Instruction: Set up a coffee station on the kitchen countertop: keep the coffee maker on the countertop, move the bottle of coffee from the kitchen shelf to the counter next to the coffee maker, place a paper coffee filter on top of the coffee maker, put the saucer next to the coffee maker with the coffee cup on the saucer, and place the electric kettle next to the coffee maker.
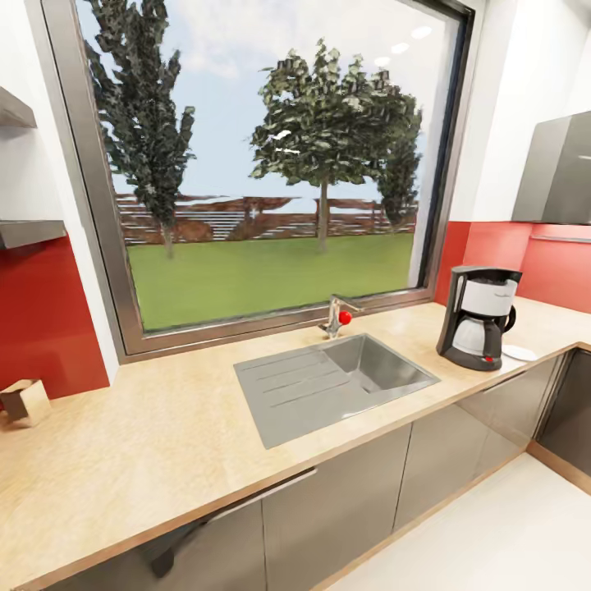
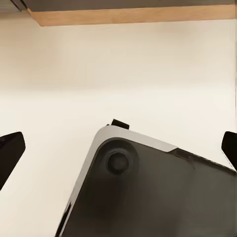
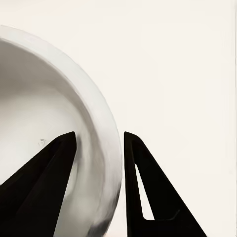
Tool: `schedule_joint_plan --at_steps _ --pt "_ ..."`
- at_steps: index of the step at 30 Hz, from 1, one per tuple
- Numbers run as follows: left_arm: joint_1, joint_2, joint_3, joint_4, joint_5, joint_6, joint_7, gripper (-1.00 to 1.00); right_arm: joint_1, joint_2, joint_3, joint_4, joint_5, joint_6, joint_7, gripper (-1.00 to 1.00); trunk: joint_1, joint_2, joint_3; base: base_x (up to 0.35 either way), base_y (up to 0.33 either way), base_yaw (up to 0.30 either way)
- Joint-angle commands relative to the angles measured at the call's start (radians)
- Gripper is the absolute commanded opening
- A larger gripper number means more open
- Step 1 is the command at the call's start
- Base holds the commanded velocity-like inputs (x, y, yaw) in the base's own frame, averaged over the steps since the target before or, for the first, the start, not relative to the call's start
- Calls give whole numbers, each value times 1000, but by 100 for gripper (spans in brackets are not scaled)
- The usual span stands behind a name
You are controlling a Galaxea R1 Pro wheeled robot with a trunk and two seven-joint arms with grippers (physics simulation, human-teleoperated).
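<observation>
Your right gripper [image 3: 98, 143] has its two dark fingers closed on the wall of a white rounded vessel, most likely the coffee cup [image 3: 44, 113]: one finger sits inside the bowl, the other outside, with the rim between them. Behind it there is pale floor.

Your left gripper [image 2: 118, 148] stands wide open and holds nothing; its dark fingertips [image 2: 10, 148] show at the two sides of the wrist view, with the robot's grey base [image 2: 148, 192] and pale floor between them.

In the head view the coffee maker [image 1: 480, 316] stands on the countertop [image 1: 164, 435], well to the right of the sink [image 1: 328, 382] and tap [image 1: 336, 316]. The white saucer [image 1: 519, 353] lies just beside it, on its right. A small wooden box [image 1: 25, 402] sits at the counter's far left.
</observation>
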Motion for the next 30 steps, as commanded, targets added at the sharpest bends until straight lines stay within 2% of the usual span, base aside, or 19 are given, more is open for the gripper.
schedule_joint_plan --at_steps 1,5,12,22,30 --pt "0 0 -8 -1 8 -2 2 100 -2 0 0 3 6 -11 0 -100 1 -1 -2 117 -284 112" --pt "0 -1 -9 -1 8 -1 2 100 -2 0 0 4 4 -47 -28 -100 1 -1 -2 119 -285 41" --pt "0 -6 -11 -1 7 -1 2 100 -2 4 0 4 5 -58 -39 -100 1 -1 -2 121 -285 15" --pt "0 -7 -10 0 6 -1 2 100 -2 5 0 4 4 -60 -39 -100 1 -1 -2 121 -284 207" --pt "0 -7 -11 -1 3 -1 2 100 -2 4 0 4 4 -61 -39 -100 1 -1 -2 121 -284 44"
